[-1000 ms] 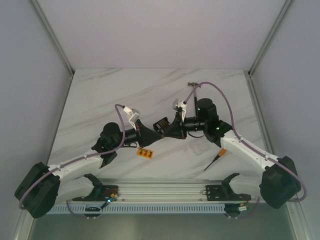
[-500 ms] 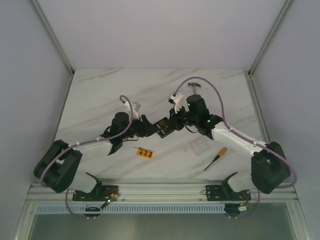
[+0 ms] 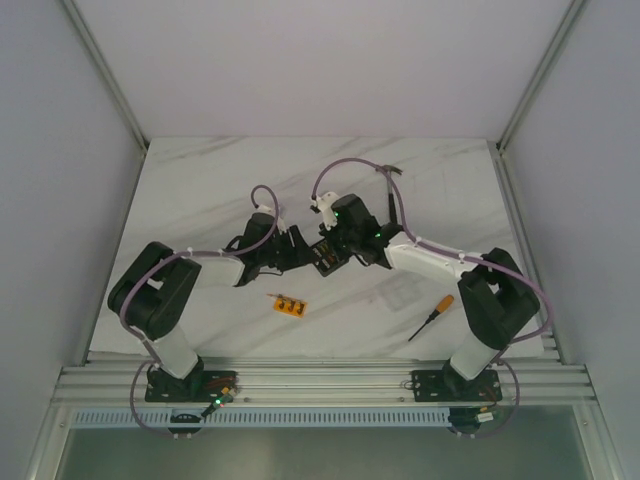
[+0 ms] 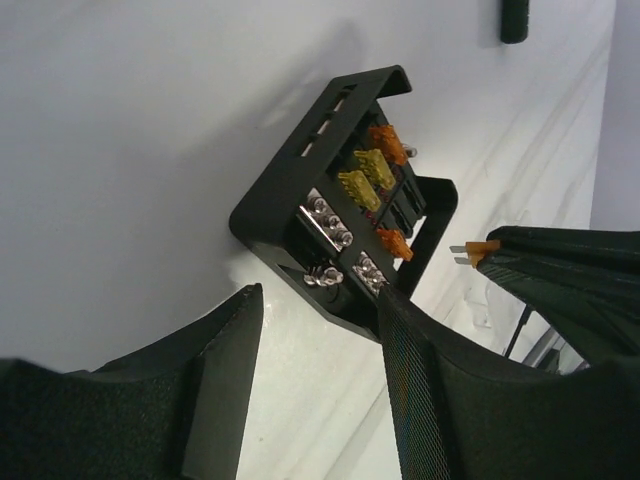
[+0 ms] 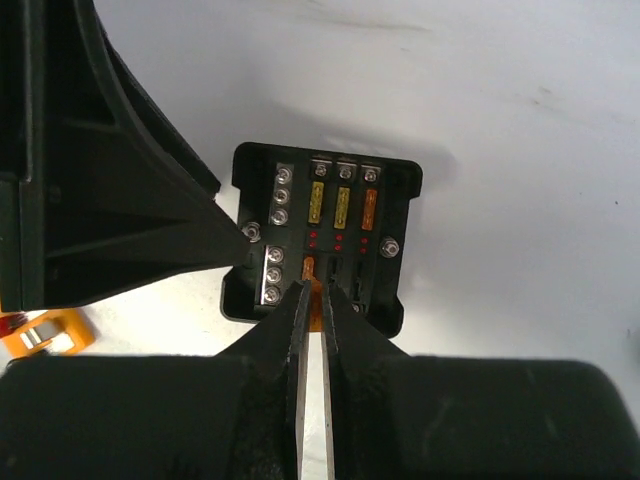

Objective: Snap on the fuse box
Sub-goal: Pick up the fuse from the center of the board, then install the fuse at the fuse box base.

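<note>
Where the left arm ends: left gripper (image 3: 298,250) (image 4: 320,300), matte black fingers spread wide with nothing clamped. One fingertip sits at the box's left edge; contact not certain.
Fuse box: fuse box (image 3: 325,252) (image 4: 290,180) (image 5: 400,185), square, black moulded plastic with a slotted side wall. It lies flat on the table near the middle, between the two grippers.
Inside the box: silver screw terminals (image 5: 281,197) down the left side. Seated fuses (image 5: 343,207), two yellow and one orange, in a row at the far side.
Right gripper: right gripper (image 3: 345,245) (image 5: 310,292), thin fingers all but closed, pinching an orange fuse (image 4: 482,250) with metal prongs at the box's near edge.
Loose items: orange strip (image 3: 290,304) in front of the box. Screwdriver (image 3: 432,318), orange handle, well to the right.
Surface: table (image 3: 200,180), smooth, white marble look with grey veins.
Room: plain white walls, metal frame posts, aluminium rail along the near edge.
Change over the last second: both arms have folded upright, elbows drawn in from the outer corners. Box, strip and screwdriver lie where they did.
</note>
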